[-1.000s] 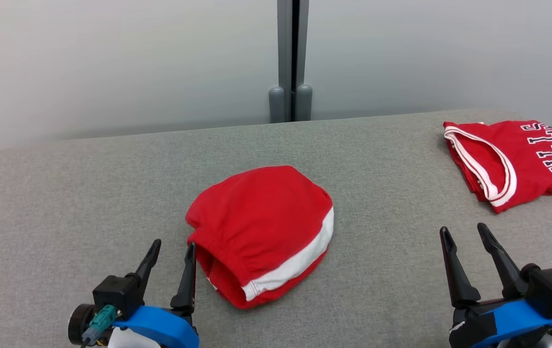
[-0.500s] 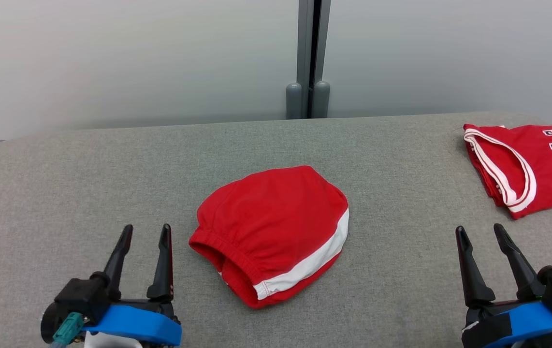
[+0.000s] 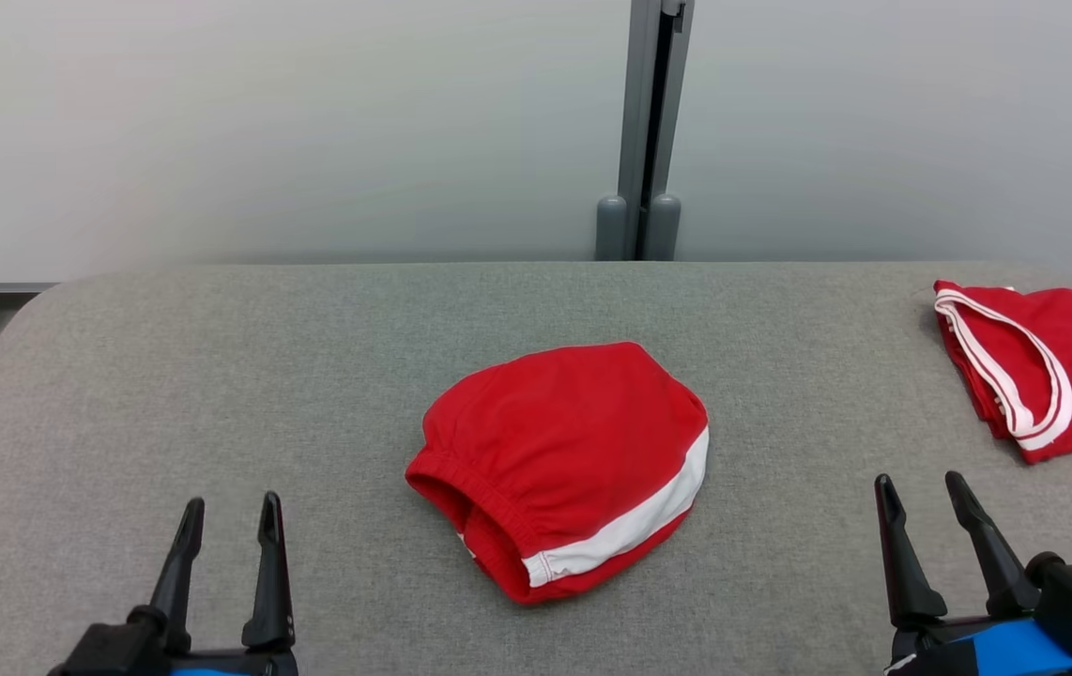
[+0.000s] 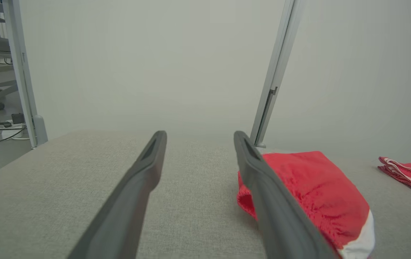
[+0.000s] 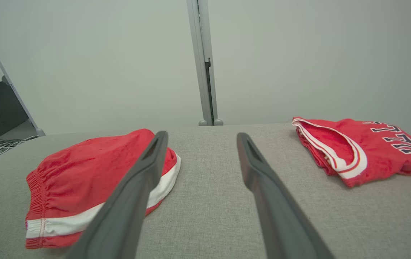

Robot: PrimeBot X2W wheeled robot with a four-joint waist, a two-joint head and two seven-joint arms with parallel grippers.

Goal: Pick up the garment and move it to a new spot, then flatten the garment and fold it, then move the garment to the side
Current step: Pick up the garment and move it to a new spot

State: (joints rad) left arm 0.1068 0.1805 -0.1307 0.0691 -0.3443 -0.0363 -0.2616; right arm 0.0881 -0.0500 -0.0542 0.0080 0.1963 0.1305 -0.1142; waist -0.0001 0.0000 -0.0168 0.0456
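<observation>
**Left gripper** (image 3: 232, 504): at the near left of the pad (image 3: 217, 376), fingers pointing far. Jaws are spread wide with nothing between them. It stands left of the shorts and apart from them. In the left wrist view the cloth lies beyond one finger, outside the gap.

**Shorts** (image 3: 566, 451): red, with a white stripe (image 3: 635, 530) along the near-right edge. They lie mid-pad as a compact rounded bundle that looks several layers deep. The gathered waistband (image 3: 447, 483) faces near-left, its mouth slightly open. They rest on the grey pad and touch neither gripper.

**Handling, judged:**
- Light, soft knit with no stiffness, and not fragile.
- Likely to sag and come unfolded if pinched at a single point.
- The pad's weave looks grippy, so dragging would probably shear the layers apart. Lifting seems safer.

**Holds, judged:**
- The waistband is the thickest part and elastic, so it offers a firm ridge for the left gripper.
- The striped edge suits the right gripper.
- Each pinch should take all layers at an edge, with the lower finger slid in under the bundle.
- Pinching only the top layer would peel the bundle open.

**Right gripper** (image 3: 919, 482): at the near right, jaws likewise fully spread and empty. It is well apart from the shorts and nearer than the jersey.

**Jersey** (image 3: 1043, 376): red with white trim, folded at the far right and running out of view. Best kept clear of.
</observation>
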